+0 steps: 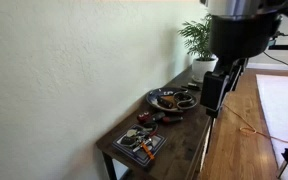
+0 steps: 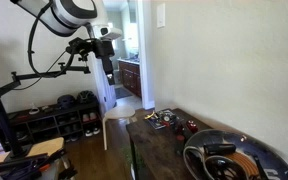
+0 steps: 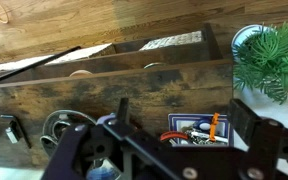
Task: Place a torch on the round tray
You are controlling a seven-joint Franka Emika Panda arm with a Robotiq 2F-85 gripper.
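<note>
The round tray (image 1: 172, 99) is a shallow dark dish with a pale rim on the long dark wooden table (image 1: 189, 125). It holds several dark items. It also shows in an exterior view (image 2: 196, 157) at the near end and partly in the wrist view (image 3: 56, 128). I cannot pick out a torch for certain; small dark objects lie on the table (image 3: 9, 128). My gripper (image 1: 211, 106) hangs well above the table's front edge, open and empty. It also shows in an exterior view (image 2: 106, 72), and in the wrist view (image 3: 184, 128) its fingers are spread wide.
A flat rectangular tray (image 1: 139, 144) with orange and white bits lies at one table end (image 3: 196, 130). A potted plant (image 1: 198, 40) stands at the other end (image 3: 269, 55). Small red and dark items (image 1: 144, 119) lie between the trays. A wall runs behind the table.
</note>
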